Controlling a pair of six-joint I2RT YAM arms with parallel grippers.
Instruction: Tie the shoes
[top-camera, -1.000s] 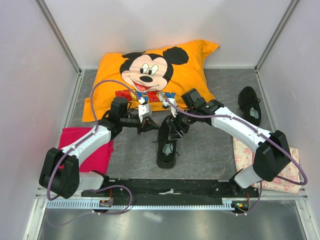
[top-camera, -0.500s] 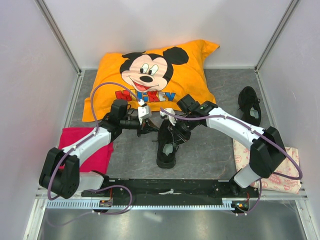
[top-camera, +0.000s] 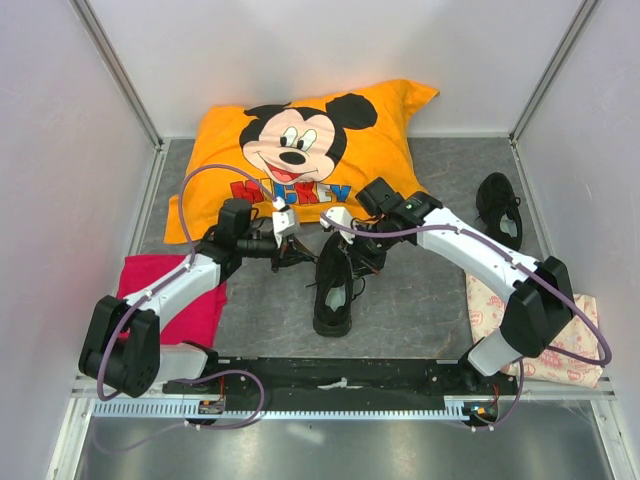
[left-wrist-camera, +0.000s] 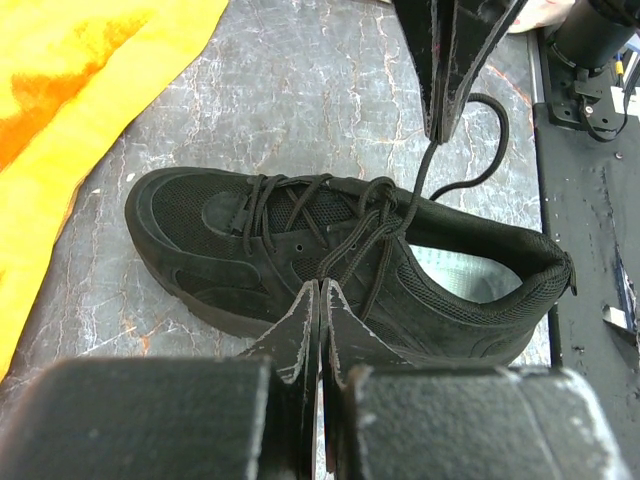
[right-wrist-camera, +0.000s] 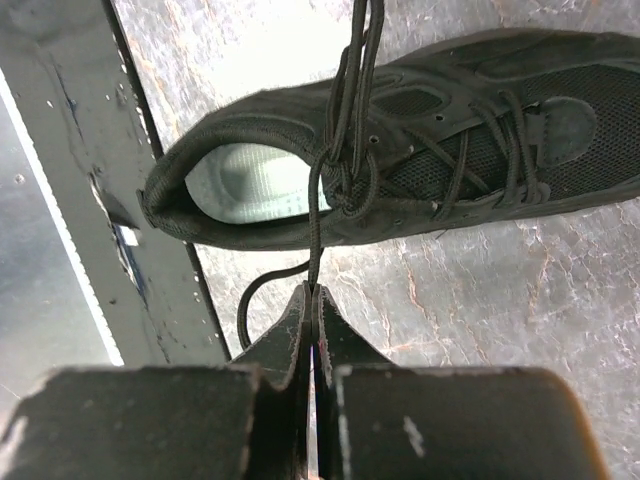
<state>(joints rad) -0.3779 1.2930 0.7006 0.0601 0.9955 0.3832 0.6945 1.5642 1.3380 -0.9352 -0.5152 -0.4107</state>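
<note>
left fingers (left-wrist-camera: 295, 330) pinch lace (left-wrist-camera: 350, 255), seemingly | right fingers (right-wrist-camera: 285, 335) clamp other lace (right-wrist-camera: 313, 240) (wrist views only)

You're working in a robotics lab test cell: plain white panel walls (top-camera: 330, 50) framed by aluminium posts (top-camera: 120, 75), a grey stone-patterned mat (top-camera: 420, 300), and a black mounting rail (top-camera: 340, 375) along the near edge.

Bright, even light with soft shadows; wrist views sharp mid-frame, blurred along the bottom.
</note>
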